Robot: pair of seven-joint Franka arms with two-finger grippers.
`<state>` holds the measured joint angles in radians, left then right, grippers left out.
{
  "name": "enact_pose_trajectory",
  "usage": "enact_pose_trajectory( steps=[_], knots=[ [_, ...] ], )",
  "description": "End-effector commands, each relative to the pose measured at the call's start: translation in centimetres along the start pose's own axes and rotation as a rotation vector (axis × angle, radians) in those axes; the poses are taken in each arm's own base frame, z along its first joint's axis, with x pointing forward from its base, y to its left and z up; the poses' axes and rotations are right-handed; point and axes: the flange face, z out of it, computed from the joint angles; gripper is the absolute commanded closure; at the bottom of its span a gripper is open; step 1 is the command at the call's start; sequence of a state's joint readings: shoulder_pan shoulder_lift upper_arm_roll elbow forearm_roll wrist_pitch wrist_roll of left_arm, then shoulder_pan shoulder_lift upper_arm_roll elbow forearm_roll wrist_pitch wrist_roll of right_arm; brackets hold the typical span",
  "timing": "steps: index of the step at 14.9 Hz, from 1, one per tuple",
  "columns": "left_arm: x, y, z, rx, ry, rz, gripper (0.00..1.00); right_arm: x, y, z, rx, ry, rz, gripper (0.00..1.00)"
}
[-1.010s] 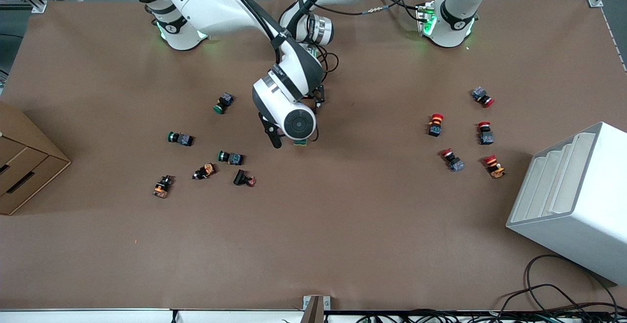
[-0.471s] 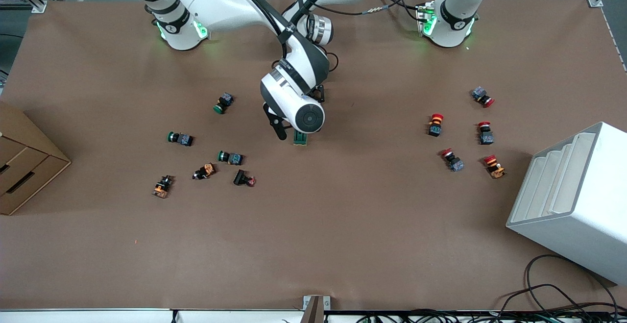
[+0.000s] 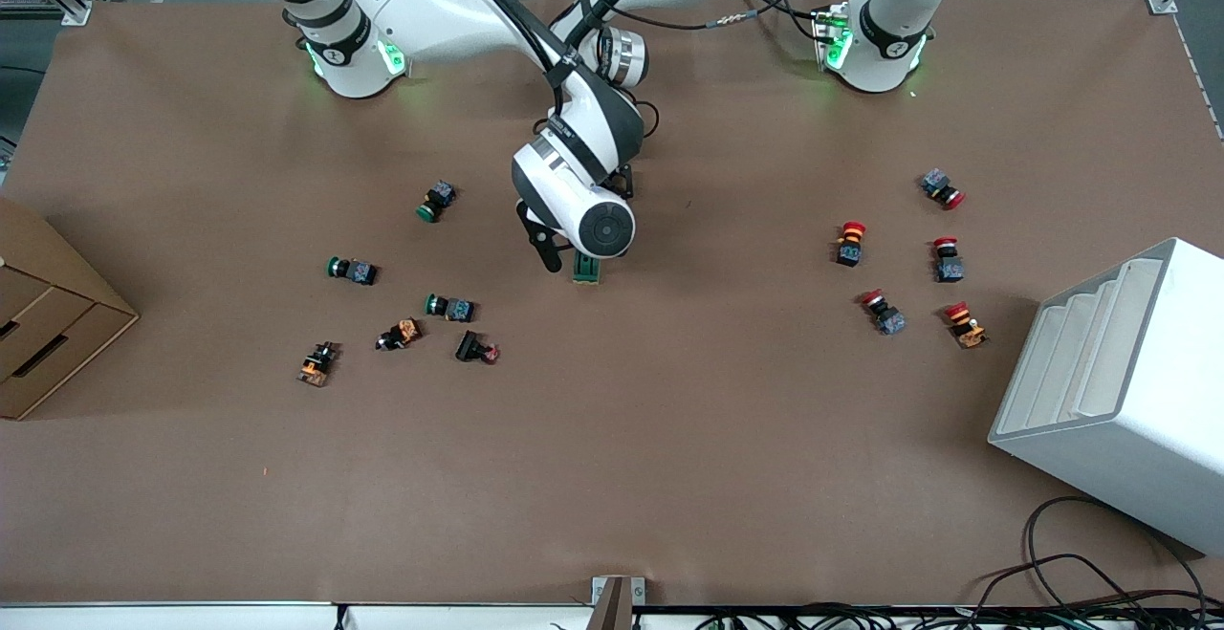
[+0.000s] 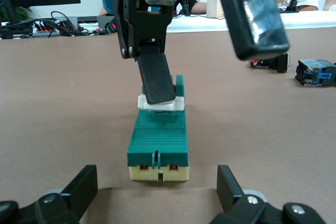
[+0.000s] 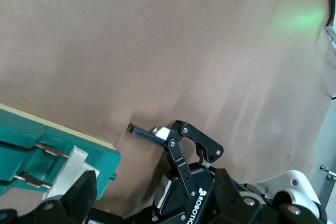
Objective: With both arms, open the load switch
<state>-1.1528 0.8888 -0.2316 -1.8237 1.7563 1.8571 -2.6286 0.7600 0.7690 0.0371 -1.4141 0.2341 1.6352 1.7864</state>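
The load switch (image 3: 586,270) (image 4: 157,139) lies flat at mid-table, a dark green ribbed block on a cream base with a white lever (image 4: 160,104). My right gripper (image 3: 569,265) (image 4: 210,72) hangs over it, open. One of its fingers (image 4: 156,80) presses down on the white lever, while the other stays off to the side. My left gripper (image 4: 157,195) (image 3: 623,188) is low at the switch's end that lies farther from the front camera. It is open, and its fingers (image 4: 84,187) stop just short of the block. In the right wrist view the switch (image 5: 37,153) and the left gripper (image 5: 184,179) both show.
Green and orange push buttons (image 3: 449,307) lie scattered toward the right arm's end, by a cardboard box (image 3: 48,324). Red push buttons (image 3: 880,310) sit toward the left arm's end next to a white rack (image 3: 1119,391). Cables (image 3: 1071,582) trail at the front edge.
The right wrist shifted a little toward the robots' bases and the left arm's end, uncovering more of the switch. It has held nearly still for the last half second.
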Motion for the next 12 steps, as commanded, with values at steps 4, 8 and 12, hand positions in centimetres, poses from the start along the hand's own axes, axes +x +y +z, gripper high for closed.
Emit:
enact_pose_trajectory(
  steps=[4, 8, 12],
  knots=[
    [-3.4, -1.2, -1.2, 0.078, -0.117, 0.054, 0.0, 0.0, -0.4, 0.5, 0.02, -0.003, 0.002, 0.0],
    [-1.1, -0.6, -1.9, 0.144, -0.171, 0.136, 0.0, 0.0, -0.3, 0.5, 0.019, -0.003, 0.002, 0.0],
    [0.7, 1.1, -1.8, 0.192, -0.223, 0.149, 0.0, 0.1, -0.4, 0.5, 0.017, -0.004, 0.003, 0.0]
  ],
)
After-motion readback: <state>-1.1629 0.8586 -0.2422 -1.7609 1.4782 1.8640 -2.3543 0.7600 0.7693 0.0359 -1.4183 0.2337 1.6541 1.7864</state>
